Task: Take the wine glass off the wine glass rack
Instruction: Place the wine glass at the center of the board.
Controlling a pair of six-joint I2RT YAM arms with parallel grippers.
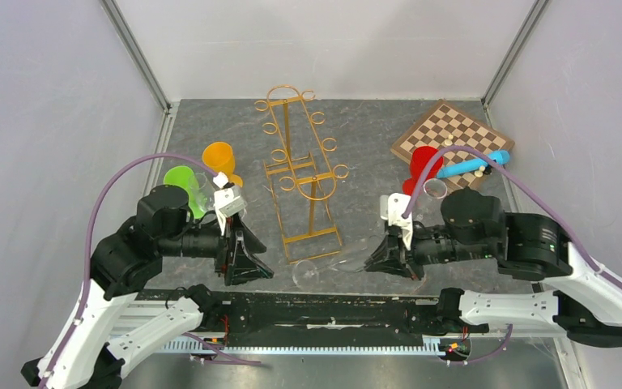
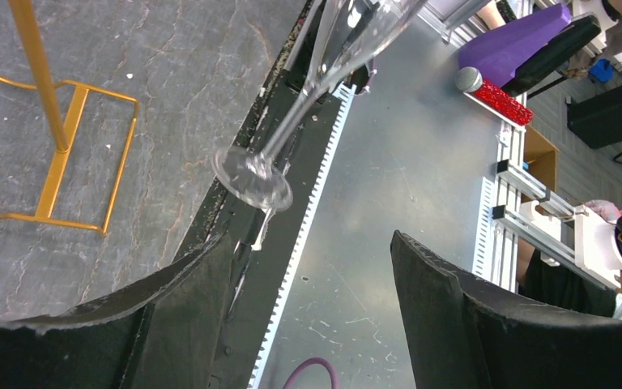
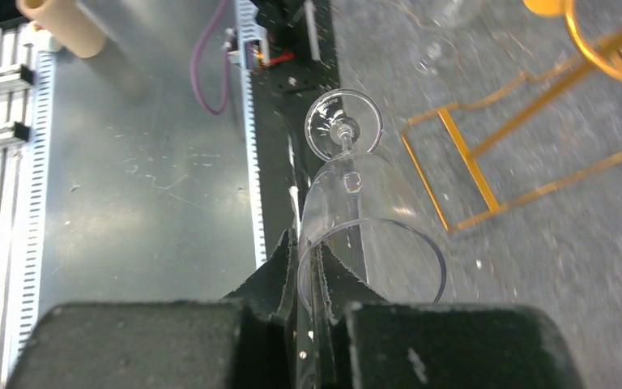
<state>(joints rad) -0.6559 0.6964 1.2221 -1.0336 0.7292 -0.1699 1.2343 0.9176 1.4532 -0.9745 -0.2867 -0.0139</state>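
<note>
Since the wine glass (image 1: 324,266) lies on its side just in front of the wine glass rack (image 1: 298,174), off every hook, the overhead view suggests that the main part of the job is done. The right gripper (image 1: 382,258) holds the glass by the bowl. Its foot points toward the left gripper (image 1: 249,266), which sits near the rack's base on the opposite side. A green cup (image 1: 181,183) and an orange cup (image 1: 219,158) stand to the left of the rack, and a chessboard (image 1: 452,136) lies well off to its right. From the left wrist, the wine glass (image 2: 253,178) shows its foot and slanting stem, near the rack's wire base (image 2: 65,154) but apart from it. The left gripper (image 2: 308,324) is spread wide with nothing between its fingers. From the right wrist, the right gripper (image 3: 312,279) is pinched narrowly on the wall of the bowl at the rim, and the wine glass (image 3: 348,194) stretches away from it. The rack (image 3: 470,166) stands off to one side without touching the glass. What remains, I judge, is only to carry the glass clear and set it down.
</note>
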